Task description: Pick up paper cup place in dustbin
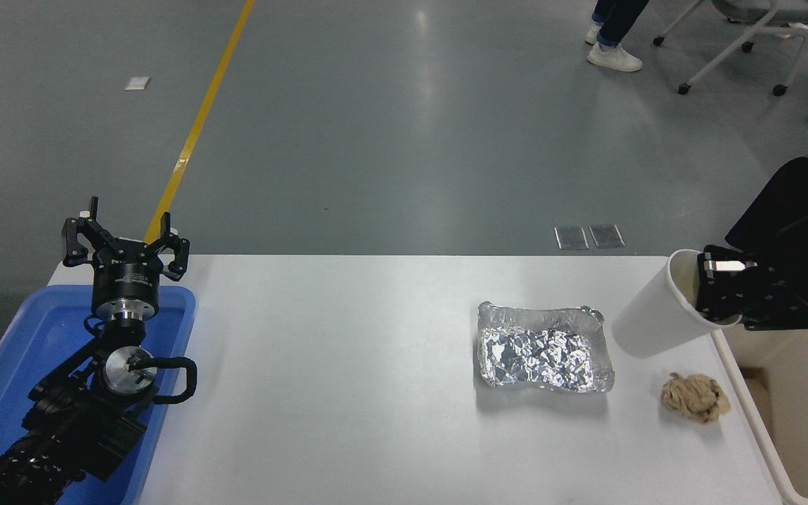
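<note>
The white paper cup (656, 319) is held tilted in the air above the table's right edge, its cream mouth facing right. My right gripper (716, 291) is shut on the cup's rim, one finger inside the mouth. The cream-beige dustbin (751, 400) stands just right of the table; only its left rim and part of its inside show, and the arm covers its far part. My left gripper (125, 242) is parked open above the blue tray at the lower left.
A crinkled silver foil tray (544, 348) lies on the table right of centre. A crumpled brown paper wad (695, 398) lies near the right edge, below the cup. A blue tray (4, 372) sits at the left. A person's feet (614, 49) and a chair (748, 42) are far behind.
</note>
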`<state>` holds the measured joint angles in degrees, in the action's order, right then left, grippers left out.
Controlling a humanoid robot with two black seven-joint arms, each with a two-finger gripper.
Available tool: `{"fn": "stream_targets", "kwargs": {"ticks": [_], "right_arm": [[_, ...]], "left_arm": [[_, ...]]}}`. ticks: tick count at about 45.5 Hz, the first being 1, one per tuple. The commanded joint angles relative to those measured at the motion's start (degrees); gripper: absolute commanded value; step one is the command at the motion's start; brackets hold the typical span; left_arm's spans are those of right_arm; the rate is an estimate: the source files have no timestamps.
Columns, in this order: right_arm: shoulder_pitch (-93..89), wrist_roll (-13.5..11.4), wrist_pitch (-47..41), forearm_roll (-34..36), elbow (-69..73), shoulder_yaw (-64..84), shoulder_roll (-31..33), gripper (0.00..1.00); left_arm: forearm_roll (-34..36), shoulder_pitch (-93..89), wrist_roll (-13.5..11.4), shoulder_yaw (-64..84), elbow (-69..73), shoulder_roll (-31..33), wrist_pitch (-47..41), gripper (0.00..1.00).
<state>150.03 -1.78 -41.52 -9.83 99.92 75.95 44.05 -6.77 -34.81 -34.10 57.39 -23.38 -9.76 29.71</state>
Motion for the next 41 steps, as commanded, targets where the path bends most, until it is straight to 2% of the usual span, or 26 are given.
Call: {"fn": "stream_targets", "kwargs": {"ticks": [1, 14, 22, 41], "right_arm": [[12.73, 0.2, -3.48, -0.01, 0.08, 0.6, 0.95, 0.0], [13.71, 0.2, -3.48, -0.45, 0.08, 1.04, 1.48, 0.0], [7.74, 0.11, -3.48, -4.93, -0.42, 1.13, 2.97, 0.0], [-17.56, 0.11, -3.48, -4.94, -22.04, -2.73, 6.14, 0.0]], "left_arm": [[0.0, 0.0, 0.0, 0.0, 0.0, 0.0, 0.0, 0.99], [0.0, 0.0, 0.0, 0.0, 0.0, 0.0, 0.0, 0.99], [0.0, 0.0, 0.0, 0.0, 0.0, 0.0, 0.0, 0.99], [0.0, 0.0, 0.0, 0.0, 0.0, 0.0, 0.0, 0.99]]}}
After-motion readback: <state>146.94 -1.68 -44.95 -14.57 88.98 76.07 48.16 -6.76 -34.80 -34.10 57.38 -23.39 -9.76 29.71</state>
